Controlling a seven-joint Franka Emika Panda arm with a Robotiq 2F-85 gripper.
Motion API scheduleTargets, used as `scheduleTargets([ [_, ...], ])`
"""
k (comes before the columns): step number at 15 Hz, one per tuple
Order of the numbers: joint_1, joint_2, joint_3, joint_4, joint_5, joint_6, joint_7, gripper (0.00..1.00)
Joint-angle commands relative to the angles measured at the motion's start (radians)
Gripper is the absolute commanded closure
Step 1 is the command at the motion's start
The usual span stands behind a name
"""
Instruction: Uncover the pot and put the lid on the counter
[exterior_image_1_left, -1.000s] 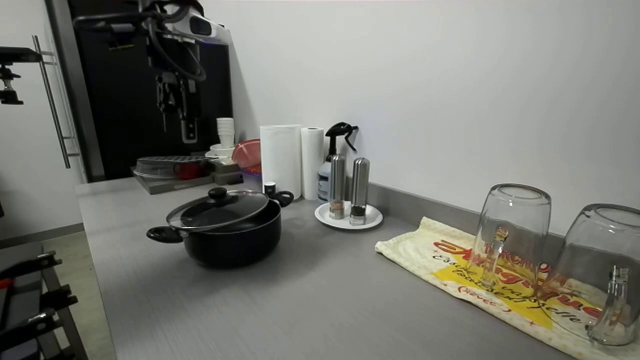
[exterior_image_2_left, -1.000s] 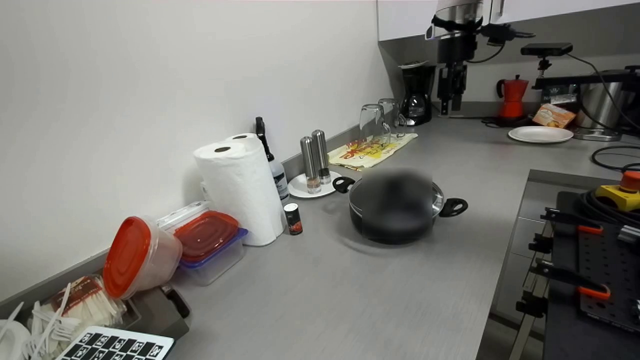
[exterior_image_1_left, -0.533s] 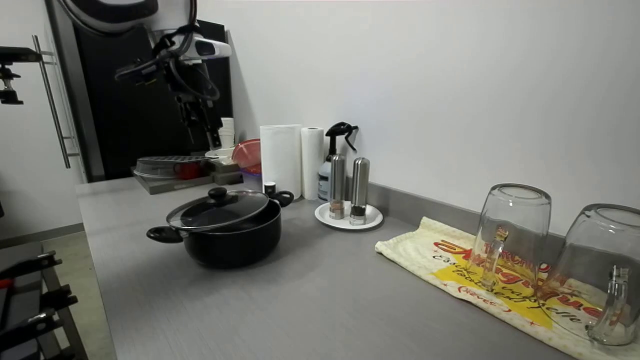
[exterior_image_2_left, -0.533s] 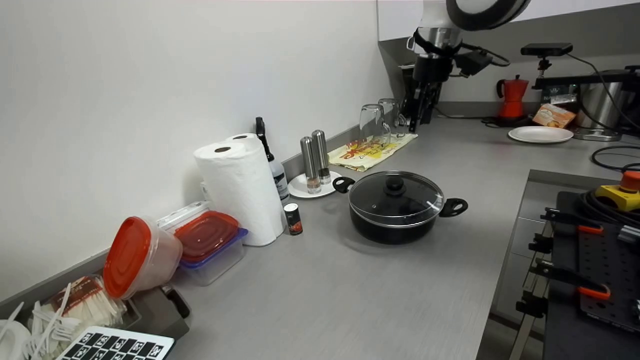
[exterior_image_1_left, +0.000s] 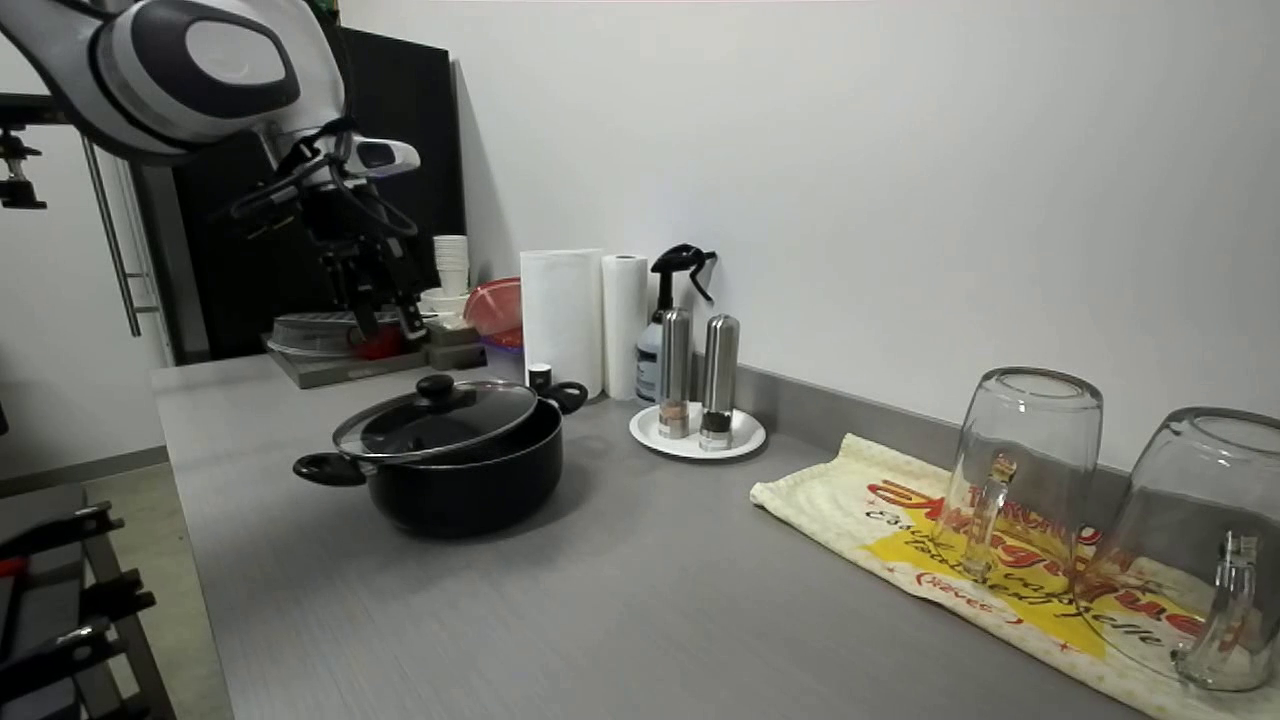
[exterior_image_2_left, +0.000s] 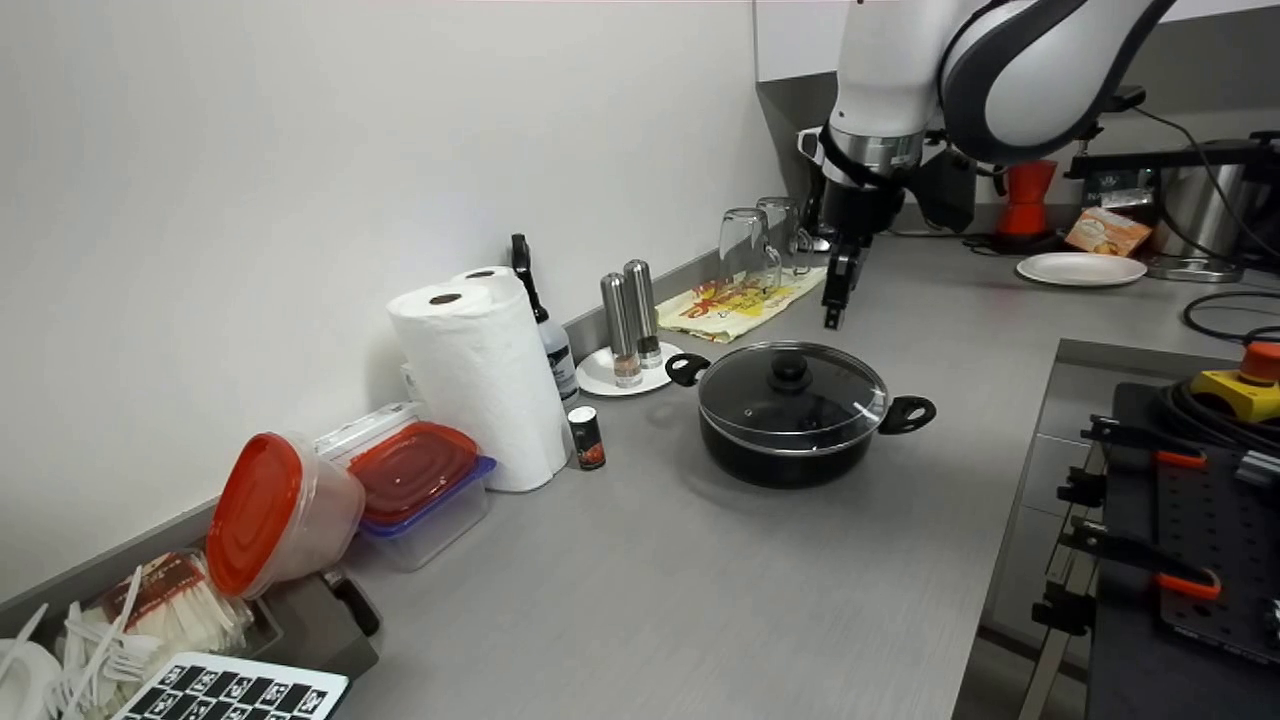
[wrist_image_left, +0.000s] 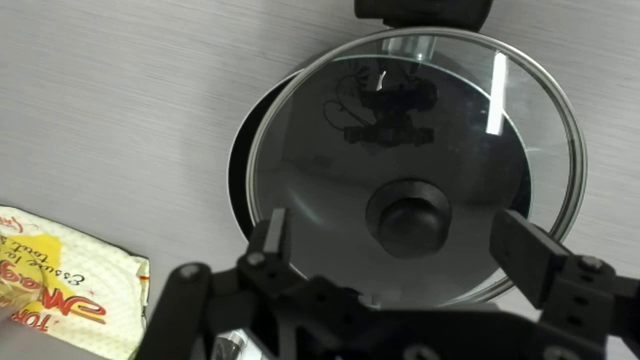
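The black pot stands on the grey counter; both also show in an exterior view, the pot and the counter. The dark glass lid lies on the pot, slightly tilted and off-centre, with a gap at one side of the rim. The lid also shows in the other views. Its black knob sits between my fingers in the wrist view. My gripper is open and empty, above the lid and apart from it. It also shows in both exterior views.
Two metal mills on a white plate, a spray bottle and paper rolls stand by the wall. A small jar is near the pot. Glass mugs stand on a patterned cloth.
My arm has come down and moved toward the pot, with the gripper tilting a little. The pot and lid have not moved.
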Motion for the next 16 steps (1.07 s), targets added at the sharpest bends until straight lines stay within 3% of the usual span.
scheduleTargets([
  [1,0.013,0.013,0.035,0.008,-0.072,-0.007,0.075,0.0],
  [8,0.042,0.094,0.069,0.119,-0.117,-0.034,0.147,0.0],
  [16,0.08,0.269,0.01,0.311,-0.143,-0.109,0.195,0.0],
])
